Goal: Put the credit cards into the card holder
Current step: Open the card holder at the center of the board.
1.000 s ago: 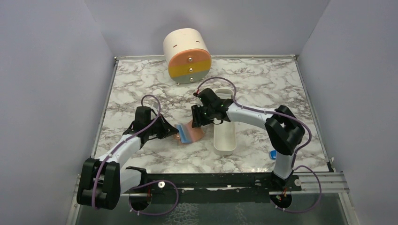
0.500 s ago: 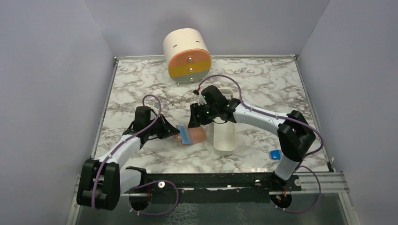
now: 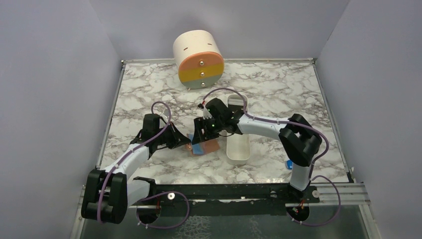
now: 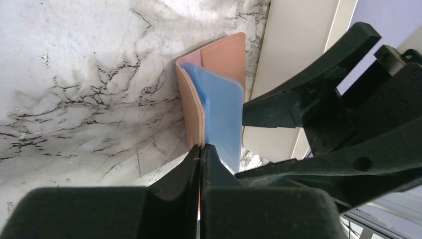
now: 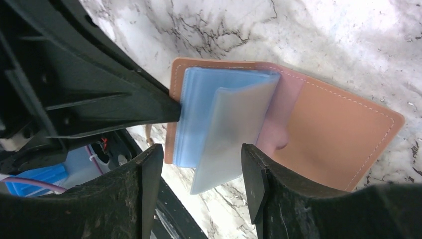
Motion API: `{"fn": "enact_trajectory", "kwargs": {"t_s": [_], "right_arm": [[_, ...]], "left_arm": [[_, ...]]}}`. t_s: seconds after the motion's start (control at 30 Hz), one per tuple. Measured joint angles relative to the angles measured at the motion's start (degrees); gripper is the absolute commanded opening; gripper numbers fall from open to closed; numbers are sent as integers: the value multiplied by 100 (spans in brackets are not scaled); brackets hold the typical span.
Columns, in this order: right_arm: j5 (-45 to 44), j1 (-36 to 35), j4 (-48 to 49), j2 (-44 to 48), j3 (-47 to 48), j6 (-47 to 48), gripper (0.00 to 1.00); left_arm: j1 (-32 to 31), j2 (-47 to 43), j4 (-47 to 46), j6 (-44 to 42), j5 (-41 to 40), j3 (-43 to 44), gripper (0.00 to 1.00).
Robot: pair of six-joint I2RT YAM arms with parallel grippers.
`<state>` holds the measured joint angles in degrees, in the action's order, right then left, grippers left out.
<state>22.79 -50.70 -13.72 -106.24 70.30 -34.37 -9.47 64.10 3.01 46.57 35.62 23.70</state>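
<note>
Card holder (image 3: 209, 144) lies open on the marble table (image 3: 149, 89), left of centre, tan leather outer face down. Right wrist view: one leather flap (image 5: 338, 134) lies flat on the marble; a stack of light-blue plastic sleeves (image 5: 199, 99) rises from the fold, and one clear sleeve (image 5: 234, 124) stands partly lifted off the stack. Left wrist view: the near leather flap stands on edge, with the blue sleeves (image 4: 221, 109) leaning against it. Left end effector (image 4: 201, 149) is clenched on the bottom edge of that upright flap, fingertips pressed together with the leather pinched between them; in the top view it (image 3: 183, 142) meets the holder from the left. Right end effector (image 5: 201, 167) is released, jaws well apart, poised directly over the sleeves; the clear sleeve shows in the gap between its fingers (image 5: 149, 174). Whether either finger touches the plastic, cannot tell. From above, the right end effector (image 3: 201, 133) sits just beyond the holder's far edge, close to the left one. Long white tray (image 3: 238, 149) lies just right of the holder, its long axis running near to far. Small blue block (image 3: 290, 163) rests near the right arm's base. Round cream drawer unit (image 3: 198, 59) with orange, yellow and grey fronts stands at the far edge, well apart from the rest.
</note>
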Motion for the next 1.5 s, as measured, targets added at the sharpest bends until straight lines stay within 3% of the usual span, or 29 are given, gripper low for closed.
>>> {"fn": "enact_trajectory", "kwargs": {"t_s": [0.73,1.33,1.5], "right_arm": [[162,2,227,-479,-22,-227,59],[168,2,354,-490,-168,-286,39],[140,2,363,-505,-214,-286,33]], "left_arm": [[2,0,-13,22,0,-105,0],[0,-9,-13,39,17,-114,0],[0,-9,-13,52,22,-114,16]]}}
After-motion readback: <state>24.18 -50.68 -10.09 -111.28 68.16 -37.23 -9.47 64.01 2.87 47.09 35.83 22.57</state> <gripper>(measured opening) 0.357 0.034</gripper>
